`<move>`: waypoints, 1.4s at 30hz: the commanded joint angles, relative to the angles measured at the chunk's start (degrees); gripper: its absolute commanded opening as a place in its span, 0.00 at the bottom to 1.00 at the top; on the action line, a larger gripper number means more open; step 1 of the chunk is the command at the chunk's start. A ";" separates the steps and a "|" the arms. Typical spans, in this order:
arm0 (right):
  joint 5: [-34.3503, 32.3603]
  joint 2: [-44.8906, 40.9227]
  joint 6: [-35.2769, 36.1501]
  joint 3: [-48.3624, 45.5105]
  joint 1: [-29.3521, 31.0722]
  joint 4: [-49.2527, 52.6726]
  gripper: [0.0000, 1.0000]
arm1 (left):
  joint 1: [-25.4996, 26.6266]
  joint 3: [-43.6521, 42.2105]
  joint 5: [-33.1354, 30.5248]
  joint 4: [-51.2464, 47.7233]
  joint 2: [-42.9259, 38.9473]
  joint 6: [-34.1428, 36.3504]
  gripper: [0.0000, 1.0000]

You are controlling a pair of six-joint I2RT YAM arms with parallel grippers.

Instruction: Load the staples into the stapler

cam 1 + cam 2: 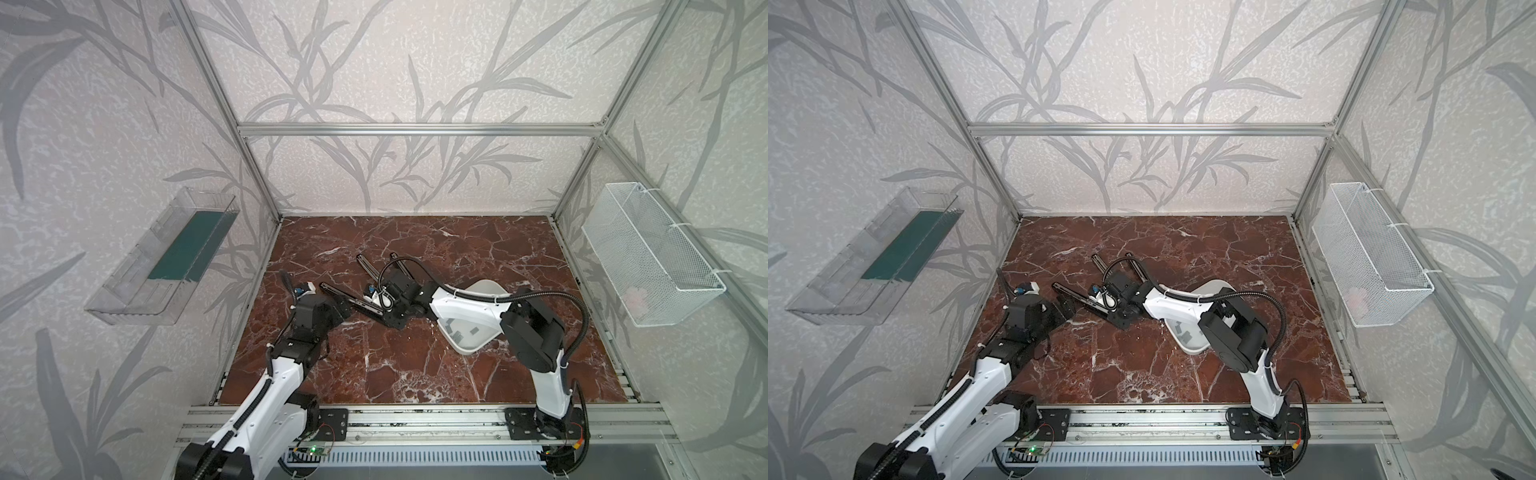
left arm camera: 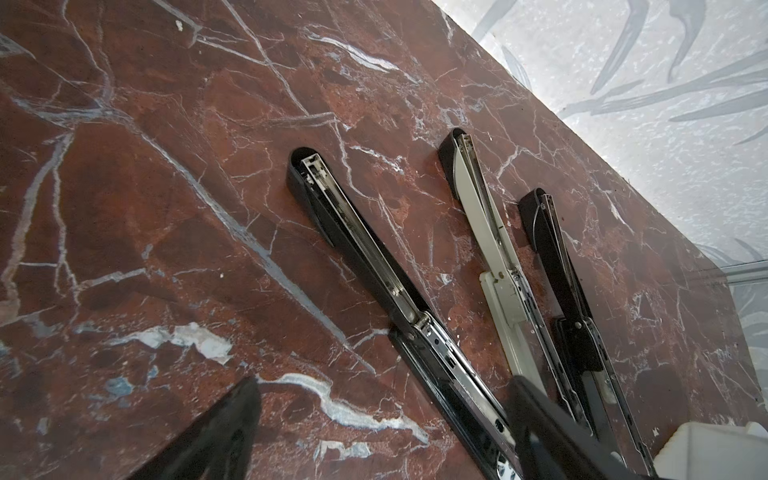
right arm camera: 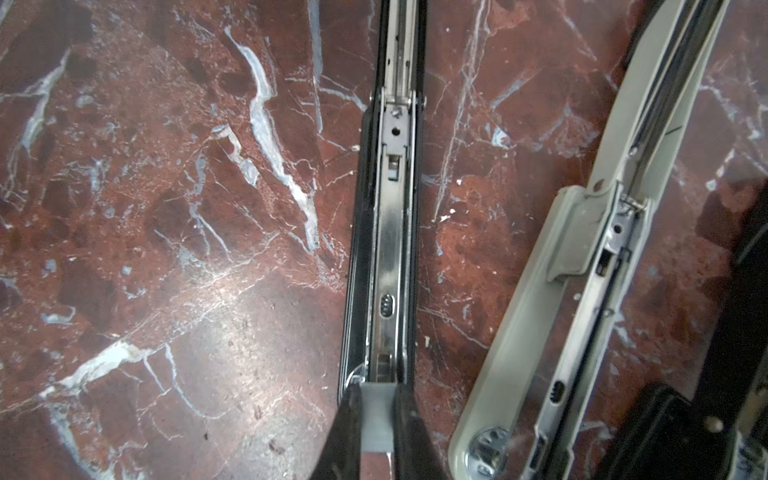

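Observation:
A black stapler (image 3: 392, 249) lies opened flat on the marble table, its metal channel facing up; in a top view the stapler (image 1: 353, 301) sits mid-table. My right gripper (image 3: 376, 415) is shut on a grey strip of staples (image 3: 376, 419), held right at the end of that channel. My left gripper (image 2: 386, 428) stands open low over the table, one finger (image 2: 552, 432) over the same stapler's (image 2: 361, 257) other half and the second off to the side over bare marble. More staples (image 1: 457, 332) lie in a white tray (image 1: 465, 349) under the right arm.
Two more opened staplers lie beside the first, one grey (image 3: 561, 311) and one black (image 2: 552, 249). A clear bin (image 1: 166, 266) hangs on the left wall and a white wire basket (image 1: 648, 257) on the right wall.

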State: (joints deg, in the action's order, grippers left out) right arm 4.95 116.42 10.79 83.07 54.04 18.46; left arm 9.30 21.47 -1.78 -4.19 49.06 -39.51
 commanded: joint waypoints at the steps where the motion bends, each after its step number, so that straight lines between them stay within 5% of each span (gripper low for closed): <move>1: -0.87 -1.80 0.25 -0.45 -0.40 -0.26 0.00 | -0.31 -0.27 -0.76 0.56 -0.23 -0.07 0.93; 42: -0.65 -1.40 0.29 -0.19 -1.05 -0.71 0.00 | -0.27 -0.27 -0.75 0.84 -0.16 -0.06 0.93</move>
State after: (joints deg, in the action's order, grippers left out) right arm 4.49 115.28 10.79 82.41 53.23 17.67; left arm 9.30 21.47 -1.76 -4.19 49.06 -39.51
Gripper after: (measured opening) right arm 0.137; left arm 0.933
